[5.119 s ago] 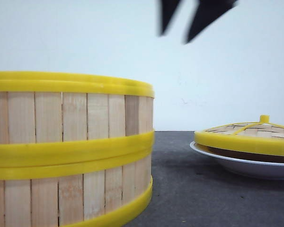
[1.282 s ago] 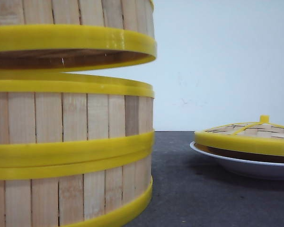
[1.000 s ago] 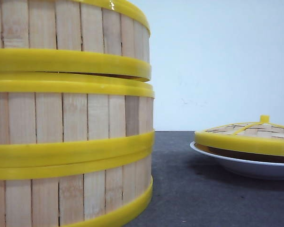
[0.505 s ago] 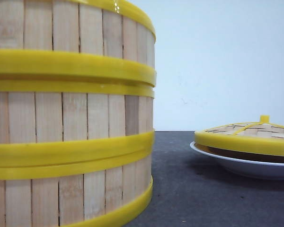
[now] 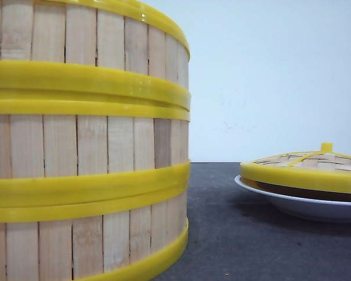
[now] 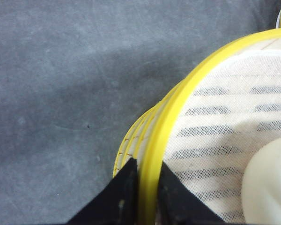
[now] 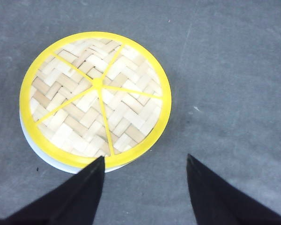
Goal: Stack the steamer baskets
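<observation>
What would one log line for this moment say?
stack: three baskets | left tool: shut on top basket rim | right tool: open, above lid on plate

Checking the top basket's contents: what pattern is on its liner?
White liner with grey dotted stripes, inside the top steamer basket; clearest in the left wrist view.

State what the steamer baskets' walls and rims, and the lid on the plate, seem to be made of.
Steamer baskets: walls of pale matte wooden slats, grain visible; rims smooth glossy yellow, probably plastic. Lid: woven pale strips, likely bamboo, with yellow rim.
</observation>
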### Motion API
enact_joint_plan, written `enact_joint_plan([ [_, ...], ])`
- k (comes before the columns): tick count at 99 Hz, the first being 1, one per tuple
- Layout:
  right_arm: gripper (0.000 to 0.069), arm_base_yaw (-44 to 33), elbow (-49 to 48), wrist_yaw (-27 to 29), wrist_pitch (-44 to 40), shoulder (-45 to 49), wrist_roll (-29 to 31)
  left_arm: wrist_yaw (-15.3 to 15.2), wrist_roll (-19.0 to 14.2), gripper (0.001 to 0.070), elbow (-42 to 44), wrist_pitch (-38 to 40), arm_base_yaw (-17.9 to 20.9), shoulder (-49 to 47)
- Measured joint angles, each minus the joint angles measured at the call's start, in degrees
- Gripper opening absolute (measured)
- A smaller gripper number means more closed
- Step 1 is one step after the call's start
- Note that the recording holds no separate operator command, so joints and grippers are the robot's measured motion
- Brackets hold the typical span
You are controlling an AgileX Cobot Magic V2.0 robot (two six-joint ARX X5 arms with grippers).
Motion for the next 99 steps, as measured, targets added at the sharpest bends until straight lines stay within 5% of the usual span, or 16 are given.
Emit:
enact_joint_plan([
  [16,0.0336,0.00,0.00,0.00,0.00,0.00,0.00,0.00,-0.24,0.0046,0.00,0.35,0.00,0.02],
  [36,0.0336,0.00,0.00,0.00,0.00,0.00,0.00,-0.35,-0.66,0.0235,0.00,1.86,0.07,0.02],
  [50,0.0336,0.00,0.00,0.02,0.42,0.00,0.00,-0.35,-0.66,0.0271,0.00,1.49,0.07,0.02],
  [65,0.0336,0.00,0.00,0.02,0.48,0.00,0.00,-0.35,-0.66,0.0260,0.00,0.11,0.07,0.00],
  [82,0.0336,0.00,-0.02,0.02,1.75,0.00,0.00,-0.17,-0.66,0.0054,0.00,-0.46,0.07,0.00],
  [99,0.0336,0.00,-0.04,0.02,2.95,0.00,0.00,-0.17,-0.59,0.0024,0.00,-1.03,0.02,0.00],
])
